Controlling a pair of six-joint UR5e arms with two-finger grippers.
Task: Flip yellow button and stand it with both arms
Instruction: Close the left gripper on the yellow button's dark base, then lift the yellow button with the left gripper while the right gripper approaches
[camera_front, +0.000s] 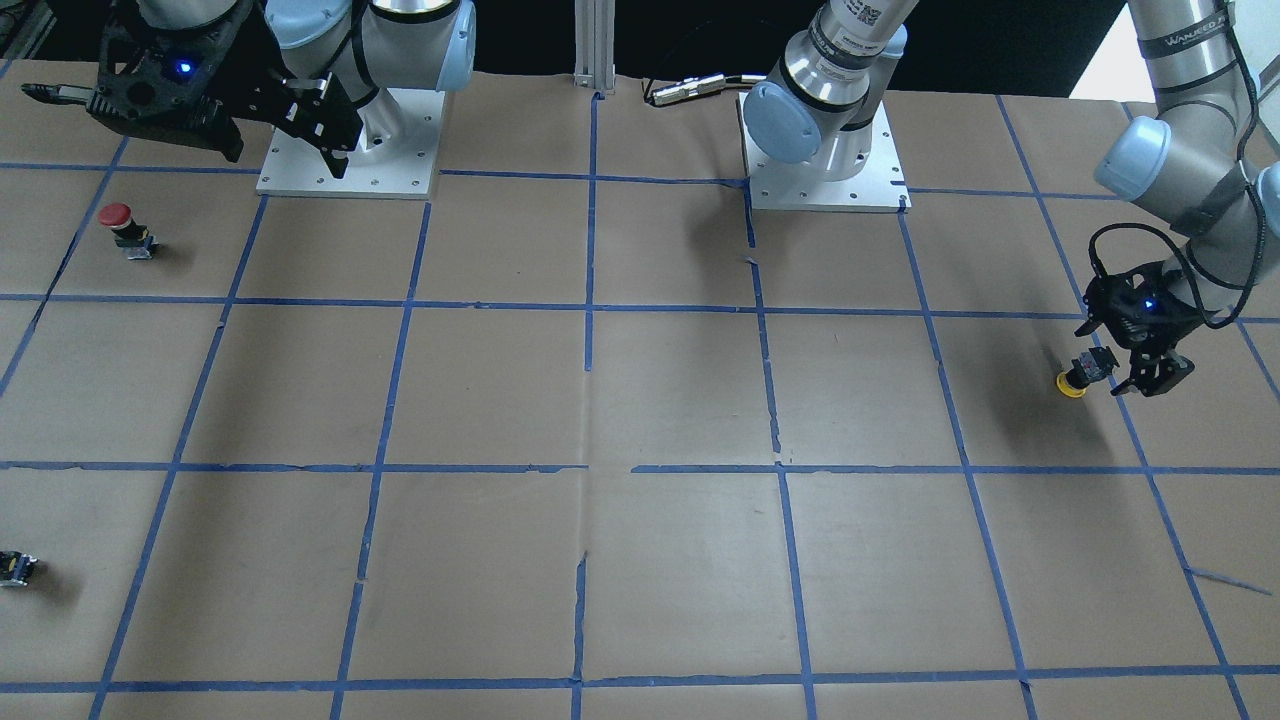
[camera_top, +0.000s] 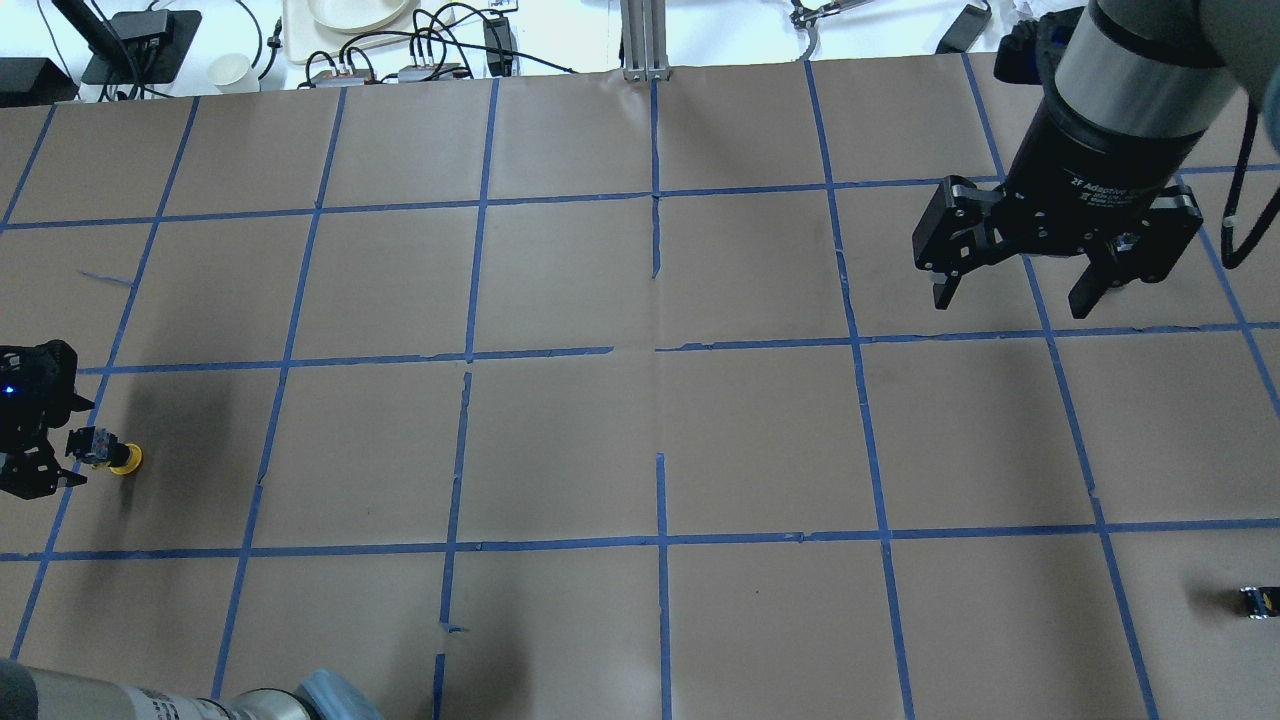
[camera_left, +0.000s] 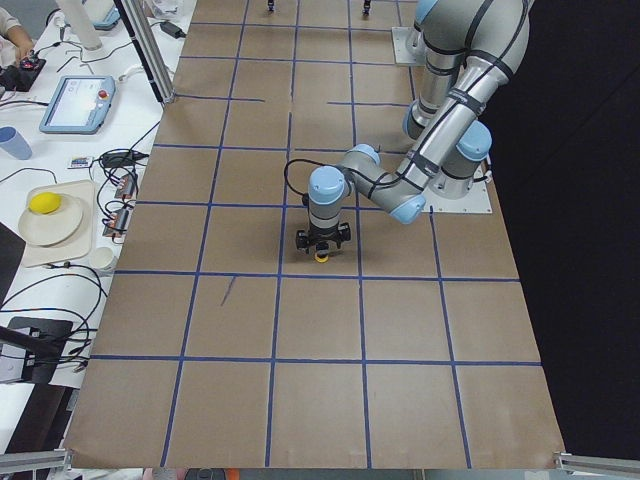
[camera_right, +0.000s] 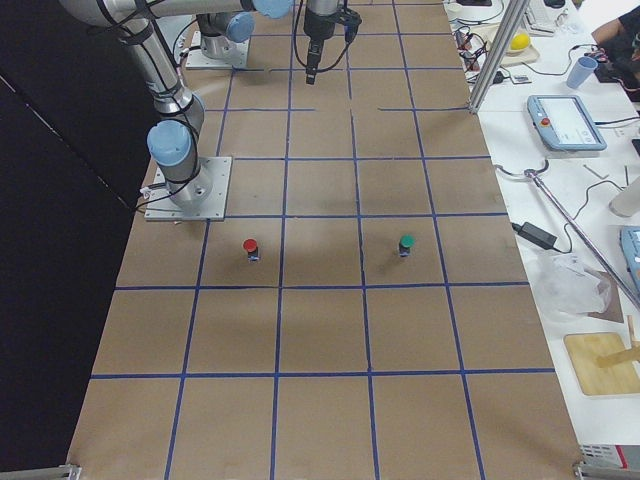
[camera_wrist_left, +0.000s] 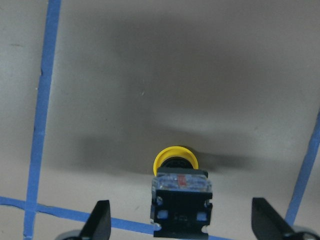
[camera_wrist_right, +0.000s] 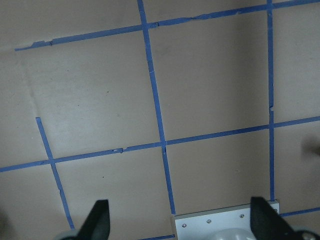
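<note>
The yellow button stands upside down on the brown table, with its yellow cap pointing away from the wrist and its black-and-silver body nearest it. My left gripper hangs low over it and is open. The button's body lies between the two fingertips with a gap on each side. The button also shows in the overhead view beside the left gripper, and in the exterior left view. My right gripper is open, empty and high above the table, far from the button.
A red-capped button stands near the right arm's base plate. A green-capped button stands further out. Blue tape lines grid the brown paper.
</note>
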